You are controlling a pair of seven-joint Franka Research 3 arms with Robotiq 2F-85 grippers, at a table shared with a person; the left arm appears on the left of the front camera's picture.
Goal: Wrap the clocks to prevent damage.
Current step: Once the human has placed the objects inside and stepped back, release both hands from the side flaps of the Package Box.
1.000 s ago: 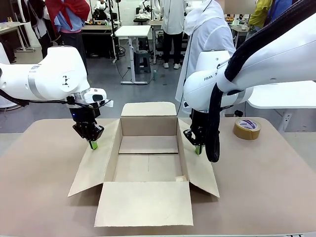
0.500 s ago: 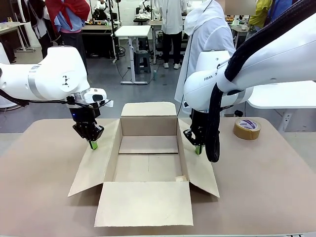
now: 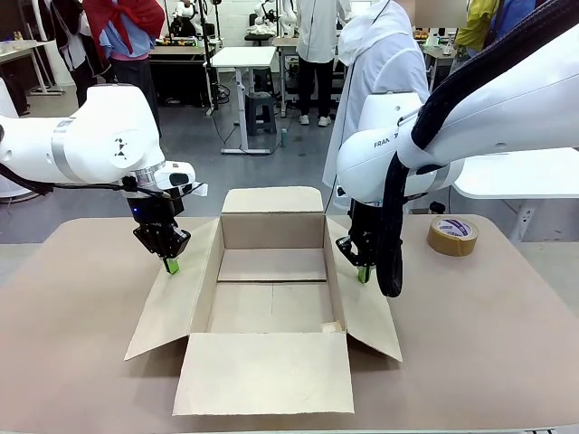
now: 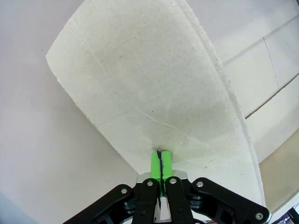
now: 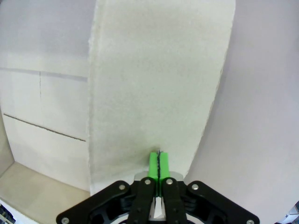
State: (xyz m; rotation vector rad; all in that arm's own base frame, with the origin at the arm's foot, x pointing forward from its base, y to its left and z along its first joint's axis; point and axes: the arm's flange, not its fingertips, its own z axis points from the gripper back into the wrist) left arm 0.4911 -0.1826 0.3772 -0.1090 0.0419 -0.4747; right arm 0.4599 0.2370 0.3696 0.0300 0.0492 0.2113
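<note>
No movement — left claw (image 3: 171, 265), right claw (image 3: 364, 273)

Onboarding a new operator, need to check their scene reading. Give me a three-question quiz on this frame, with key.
1. True or false: something lies inside the cardboard box.
2. Where is the tape roll? A) in the box B) on the table, on the robot's right side C) on a flap
3. Fill in: the left gripper and right gripper, tips at the box's side flaps, are both ____.
Key: 1 false, the box is empty. 2 B. 3 shut.
</note>
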